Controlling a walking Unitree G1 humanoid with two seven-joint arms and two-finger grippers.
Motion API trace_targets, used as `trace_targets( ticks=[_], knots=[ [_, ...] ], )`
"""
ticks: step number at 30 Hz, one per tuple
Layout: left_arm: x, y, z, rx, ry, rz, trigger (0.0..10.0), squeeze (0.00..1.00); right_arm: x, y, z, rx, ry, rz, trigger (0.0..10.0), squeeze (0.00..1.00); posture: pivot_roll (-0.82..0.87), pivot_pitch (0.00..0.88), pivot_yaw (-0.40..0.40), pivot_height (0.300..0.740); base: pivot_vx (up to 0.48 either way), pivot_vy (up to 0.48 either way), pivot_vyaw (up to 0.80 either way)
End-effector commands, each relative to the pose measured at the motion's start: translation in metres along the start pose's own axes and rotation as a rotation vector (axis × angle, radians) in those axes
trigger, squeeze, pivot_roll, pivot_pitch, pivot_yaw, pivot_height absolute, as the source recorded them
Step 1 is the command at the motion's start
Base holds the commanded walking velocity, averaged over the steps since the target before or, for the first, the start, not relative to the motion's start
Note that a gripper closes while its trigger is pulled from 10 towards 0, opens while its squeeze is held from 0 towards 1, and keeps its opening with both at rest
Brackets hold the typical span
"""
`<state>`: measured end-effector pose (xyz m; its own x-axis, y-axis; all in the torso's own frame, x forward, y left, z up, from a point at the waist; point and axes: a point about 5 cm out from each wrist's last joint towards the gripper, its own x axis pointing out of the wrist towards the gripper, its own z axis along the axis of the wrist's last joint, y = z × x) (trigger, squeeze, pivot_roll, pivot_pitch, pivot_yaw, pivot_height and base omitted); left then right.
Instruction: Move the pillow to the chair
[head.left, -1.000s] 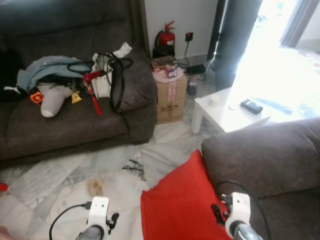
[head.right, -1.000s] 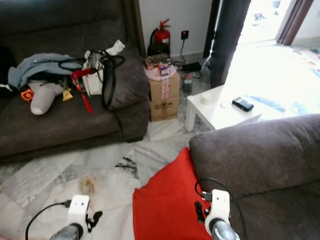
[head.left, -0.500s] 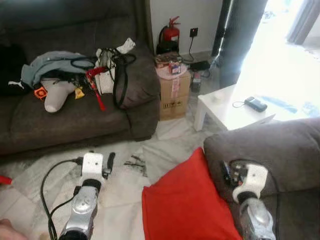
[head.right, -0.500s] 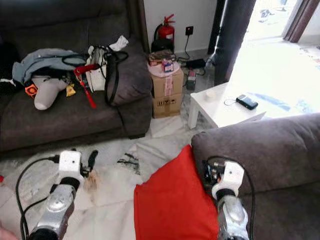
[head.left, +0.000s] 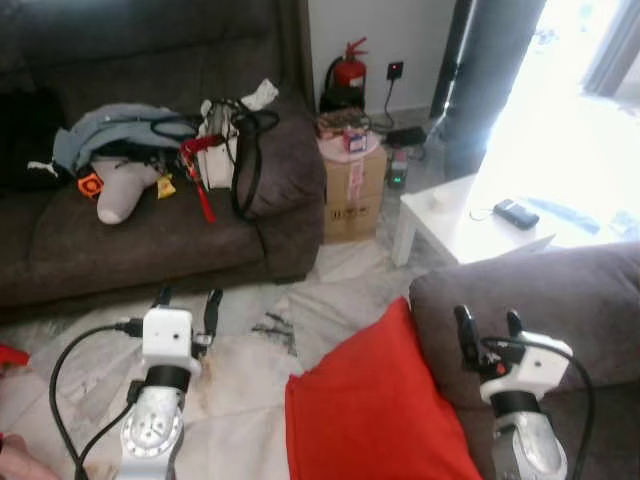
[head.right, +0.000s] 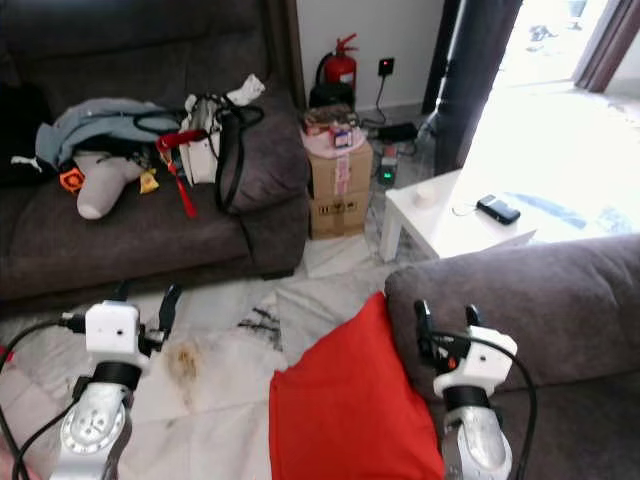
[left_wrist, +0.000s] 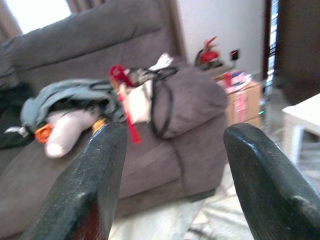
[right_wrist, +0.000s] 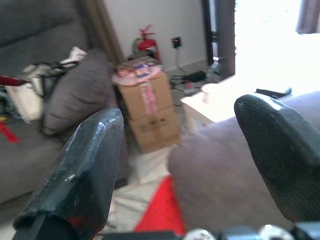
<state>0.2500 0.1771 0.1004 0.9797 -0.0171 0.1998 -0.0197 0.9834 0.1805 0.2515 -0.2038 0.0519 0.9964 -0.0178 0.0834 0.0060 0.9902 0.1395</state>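
pillow (head.left: 375, 410): you saw plain red
chair (head.left: 560, 300): grey-brown
sofa (head.left: 150, 230): dark grey-brown
floor (head.left: 250, 345): pale marble, grey veins
fire extinguisher (head.left: 347, 72): red
boxes (head.left: 350, 185): brown cardboard
side table (head.left: 450, 215): white
stain (head.right: 183, 358): brownish, perhaps

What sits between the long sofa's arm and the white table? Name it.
Two cardboard boxes with small items on top, on the floor between the sofa arm and white table, in both eye views.

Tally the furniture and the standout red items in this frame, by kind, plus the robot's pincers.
Grey sofas: 2, the far sofa and the near sofa
White tables: 1, the side table
Cardboard boxes: 2, the stacked boxes
Red pillows: 1, the pillow
Fire extinguishers: 1, the extinguisher
Pincers: 2, left pincer and right pincer, both open
Total: 9
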Motion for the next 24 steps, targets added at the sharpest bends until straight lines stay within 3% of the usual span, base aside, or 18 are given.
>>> trace_targets(
  ticks=[1,7,15,24],
  knots=[
    [-0.001,-0.002,0.002,0.004,0.014,-0.019,10.0,0.0,0.006,0.013,0.001,0.025,0.011,0.063,10.0,0.0,0.02,0.0,0.069,0.74,0.0,0.0,0.0],
    [-0.003,-0.001,0.002,0.007,0.05,-0.03,10.0,0.0,-0.002,0.025,0.006,0.015,0.02,0.135,10.0,0.0,0.01,0.0,0.082,0.74,0.0,0.0,0.0],
    [-0.002,-0.005,-0.005,0.004,0.097,-0.042,10.0,0.0,0.003,0.028,0.013,0.041,-0.003,0.12,10.0,0.0,0.0,0.0,0.111,0.74,0.0,0.0,0.0],
    [0.015,-0.011,-0.001,0.0,0.085,-0.072,10.0,0.0,0.009,0.026,0.021,0.027,-0.025,0.112,10.0,0.0,-0.03,0.0,0.122,0.74,0.0,0.0,0.0]
  ],
)
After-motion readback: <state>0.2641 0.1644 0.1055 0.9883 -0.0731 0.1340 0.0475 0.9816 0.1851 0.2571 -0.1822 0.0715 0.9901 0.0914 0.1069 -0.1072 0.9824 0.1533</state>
